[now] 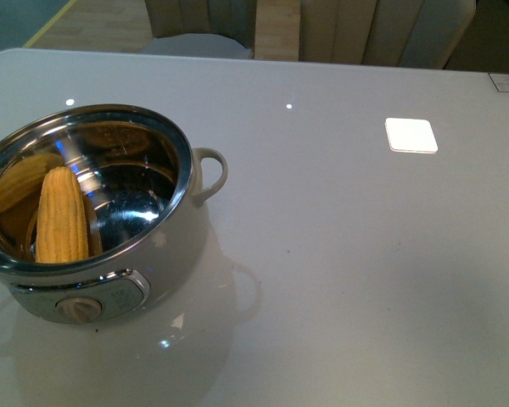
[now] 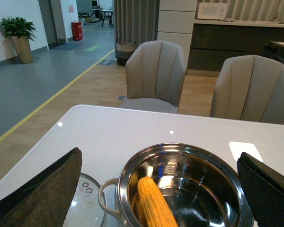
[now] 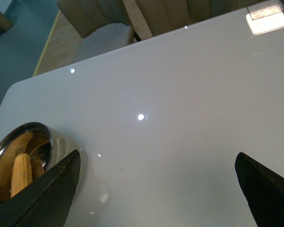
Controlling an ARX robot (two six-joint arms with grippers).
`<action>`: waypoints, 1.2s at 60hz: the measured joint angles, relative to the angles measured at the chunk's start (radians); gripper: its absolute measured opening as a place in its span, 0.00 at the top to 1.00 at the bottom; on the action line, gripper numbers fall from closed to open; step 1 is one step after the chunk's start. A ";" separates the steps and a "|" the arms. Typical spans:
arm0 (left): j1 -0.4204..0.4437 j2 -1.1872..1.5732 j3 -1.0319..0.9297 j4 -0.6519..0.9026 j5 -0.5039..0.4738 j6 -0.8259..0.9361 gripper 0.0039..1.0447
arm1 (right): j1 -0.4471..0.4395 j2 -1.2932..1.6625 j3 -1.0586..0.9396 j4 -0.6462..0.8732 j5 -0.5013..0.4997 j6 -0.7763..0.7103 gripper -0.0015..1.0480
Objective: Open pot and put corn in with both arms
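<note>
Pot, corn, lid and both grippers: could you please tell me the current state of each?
pot: uncovered, upright on the table.
corn: inside the pot, leaning against its wall.
glass lid: off, lying flat on the table beside the pot.
left gripper: open, empty.
right gripper: open, empty.

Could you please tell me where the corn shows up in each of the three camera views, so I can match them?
Front view: the corn leans inside the pot, at left.
Left wrist view: it stands in the pot at bottom centre, between the open fingers.
Right wrist view: it shows at the lower left edge, inside the pot.
Shared landmark: the pot's shiny steel rim.
</note>
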 joint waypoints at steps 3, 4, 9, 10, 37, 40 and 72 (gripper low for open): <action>0.000 0.000 0.000 0.000 0.000 0.000 0.06 | 0.005 -0.025 -0.055 0.132 0.061 -0.061 0.14; 0.000 0.000 0.000 0.000 0.000 0.000 0.06 | 0.001 -0.032 -0.072 0.170 0.061 -0.089 0.16; 0.000 0.000 0.000 0.000 0.000 0.000 0.06 | -0.049 -0.097 -0.195 0.429 0.064 -0.228 0.31; 0.000 0.000 0.000 0.000 0.000 0.000 0.06 | -0.055 -0.108 -0.211 0.461 0.069 -0.242 0.34; 0.000 0.000 0.000 0.000 0.000 0.000 0.06 | -0.061 -0.267 -0.385 0.504 0.065 -0.344 0.98; 0.000 0.000 0.000 0.000 0.000 0.000 0.06 | -0.061 -0.281 -0.397 0.499 0.064 -0.344 0.98; 0.000 0.000 0.000 0.000 0.000 0.000 0.06 | -0.061 -0.437 -0.467 0.438 0.065 -0.344 0.98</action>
